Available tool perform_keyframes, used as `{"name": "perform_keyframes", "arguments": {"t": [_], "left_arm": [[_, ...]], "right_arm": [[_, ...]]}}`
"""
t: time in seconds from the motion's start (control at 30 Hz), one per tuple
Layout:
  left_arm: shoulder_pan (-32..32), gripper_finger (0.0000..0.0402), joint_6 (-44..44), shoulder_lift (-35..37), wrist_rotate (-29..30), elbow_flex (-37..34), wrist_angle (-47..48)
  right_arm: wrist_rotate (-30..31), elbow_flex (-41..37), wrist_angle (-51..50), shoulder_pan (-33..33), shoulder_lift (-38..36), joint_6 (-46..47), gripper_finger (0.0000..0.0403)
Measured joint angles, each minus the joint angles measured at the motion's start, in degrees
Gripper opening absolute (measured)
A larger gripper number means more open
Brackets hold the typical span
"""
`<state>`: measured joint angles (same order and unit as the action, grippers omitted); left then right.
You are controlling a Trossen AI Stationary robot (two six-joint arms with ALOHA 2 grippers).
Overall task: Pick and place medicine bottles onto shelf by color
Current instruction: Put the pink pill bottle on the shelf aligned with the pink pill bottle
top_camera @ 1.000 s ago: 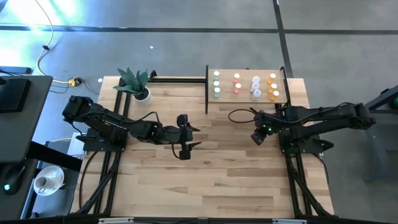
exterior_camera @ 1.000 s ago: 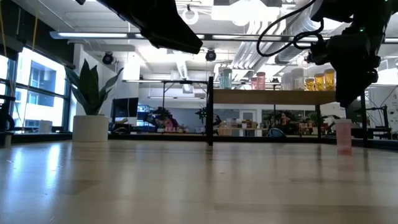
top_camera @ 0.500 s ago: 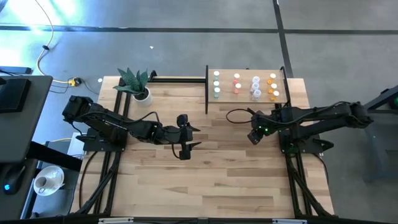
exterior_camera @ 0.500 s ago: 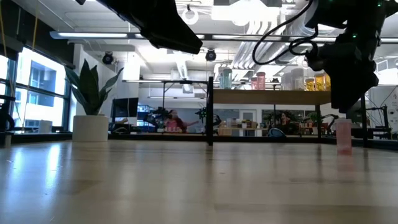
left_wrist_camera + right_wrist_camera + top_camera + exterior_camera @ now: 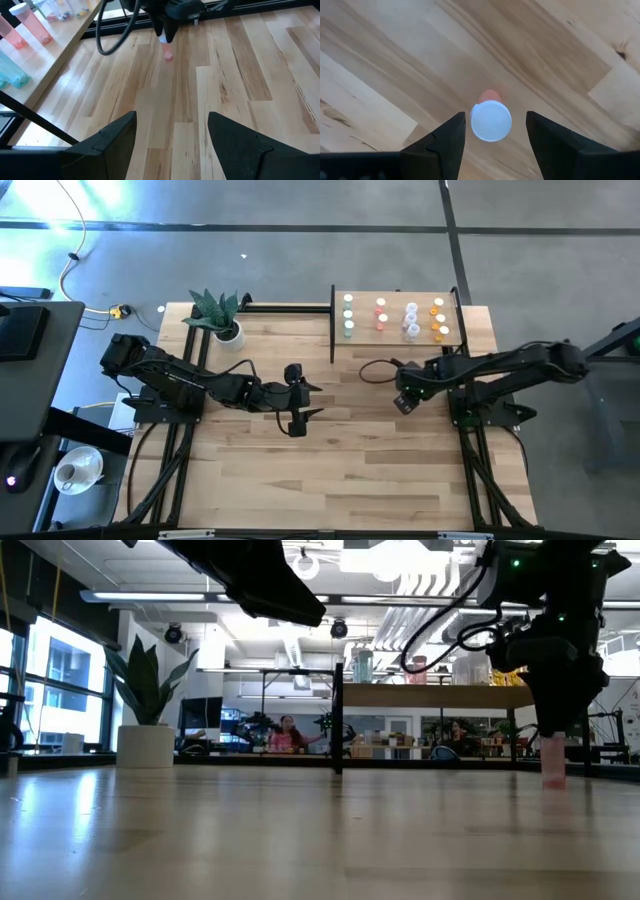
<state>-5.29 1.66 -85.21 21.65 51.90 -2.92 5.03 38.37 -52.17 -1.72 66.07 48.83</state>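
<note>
A pink medicine bottle (image 5: 490, 119) with a white cap stands upright on the planked table (image 5: 340, 460), toward its right edge and in front of the shelf (image 5: 395, 338). The right gripper (image 5: 495, 131) hangs directly above it, its fingers (image 5: 445, 140) spread to either side of the cap with gaps showing, so nothing is grasped. The shelf sits at the table's far right corner and carries the other medicine bottles (image 5: 410, 320) in rows: teal, pink, clear and orange. The left gripper (image 5: 171, 134) waits over the middle of the table, released and empty. A potted plant (image 5: 218, 315) stands at the far left corner.
</note>
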Motion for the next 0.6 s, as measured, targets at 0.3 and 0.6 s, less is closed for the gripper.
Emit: {"name": "perform_keyframes", "arguments": {"t": [0.3,0.6], "left_arm": [[0.0,0.0236,0.0,0.0,0.0,0.0,0.1],[0.0,0.0236,0.0,0.0,0.0,0.0,0.1]], "right_arm": [[-0.1,0.0,0.1,0.0,1.9,-0.2,0.0174],[-0.9,0.0,0.2,0.0,1.9,-1.3,0.0100]]}}
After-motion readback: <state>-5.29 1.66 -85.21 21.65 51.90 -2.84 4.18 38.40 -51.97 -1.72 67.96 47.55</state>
